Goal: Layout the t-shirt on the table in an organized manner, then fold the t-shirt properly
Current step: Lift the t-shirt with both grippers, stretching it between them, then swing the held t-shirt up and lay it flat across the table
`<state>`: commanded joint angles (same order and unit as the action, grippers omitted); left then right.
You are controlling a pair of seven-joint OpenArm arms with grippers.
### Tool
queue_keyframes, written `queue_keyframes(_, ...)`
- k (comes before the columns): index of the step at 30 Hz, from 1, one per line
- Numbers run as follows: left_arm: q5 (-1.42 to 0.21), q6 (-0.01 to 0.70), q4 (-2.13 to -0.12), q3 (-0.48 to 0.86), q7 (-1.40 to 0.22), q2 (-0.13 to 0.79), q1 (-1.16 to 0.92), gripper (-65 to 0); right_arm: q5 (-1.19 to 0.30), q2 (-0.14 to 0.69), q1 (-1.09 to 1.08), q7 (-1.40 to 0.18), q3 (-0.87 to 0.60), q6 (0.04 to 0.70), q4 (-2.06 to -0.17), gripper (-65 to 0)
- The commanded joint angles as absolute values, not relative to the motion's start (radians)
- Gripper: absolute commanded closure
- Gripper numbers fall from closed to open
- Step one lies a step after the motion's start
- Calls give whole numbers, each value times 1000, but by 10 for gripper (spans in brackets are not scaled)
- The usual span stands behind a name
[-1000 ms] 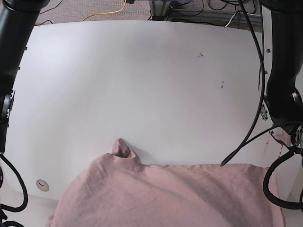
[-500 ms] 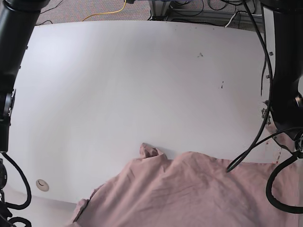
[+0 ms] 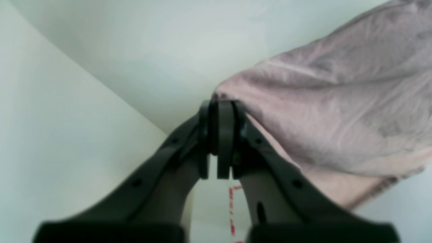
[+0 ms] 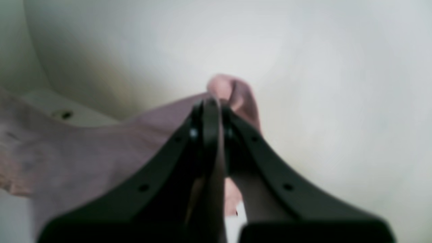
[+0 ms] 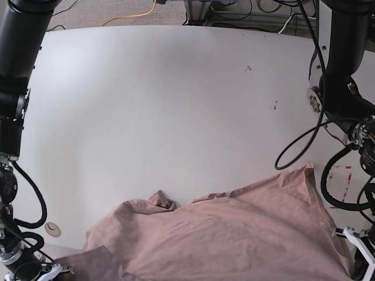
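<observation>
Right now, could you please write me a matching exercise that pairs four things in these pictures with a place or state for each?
Things:
1. t-shirt
2. left gripper
3. red mark
4. round hole

Places or states:
A. printed on the table near the base view's right edge
B. set in the tabletop near the base view's lower left
C. wrinkled, spread along the near side of the table
D. shut on a fold of mauve cloth

Pairs: 1-C, 2-D, 3-A, 4-B
</observation>
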<state>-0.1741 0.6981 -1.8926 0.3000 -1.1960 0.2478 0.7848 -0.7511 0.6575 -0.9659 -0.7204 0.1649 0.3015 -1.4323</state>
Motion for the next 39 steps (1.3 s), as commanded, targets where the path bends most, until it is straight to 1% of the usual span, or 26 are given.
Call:
queue_keyframes(3, -174, 698, -1928, 300, -1196, 248, 690, 0, -751, 657, -863, -720, 133, 302, -1484, 0)
queue_keyframes(7, -174, 698, -1983, 300, -1196, 243, 568, 0, -753, 657, -699, -722, 39, 302, -1563, 0)
queue_keyframes(16, -176, 698, -1995, 317, -1196, 240, 341, 0, -756, 657, -394, -723, -94, 305, -1690, 0)
queue_keyframes(19, -176, 698, -2014, 328, -1196, 232, 237, 0, -769, 657, -248, -736, -157, 305, -1774, 0)
queue_keyframes(22, -174, 698, -2014, 380, -1198, 228, 148, 0, -800, 651, -122, -750, -232, 306, -1819, 0)
queue_keyframes(29, -176, 698, -2014, 423, -1198, 225, -42, 0, -868, 647, 134, -754, -343, 306, -1908, 0)
queue_keyframes(34, -176, 698, -2014, 490, -1198, 163, -171, 0, -886, 596, 292, -754, -410, 306, -1952, 0)
queue_keyframes(39, -176, 698, -2014, 541, -1198, 137, -251, 0, -886, 585, 375, -754, -423, 308, -1957, 0)
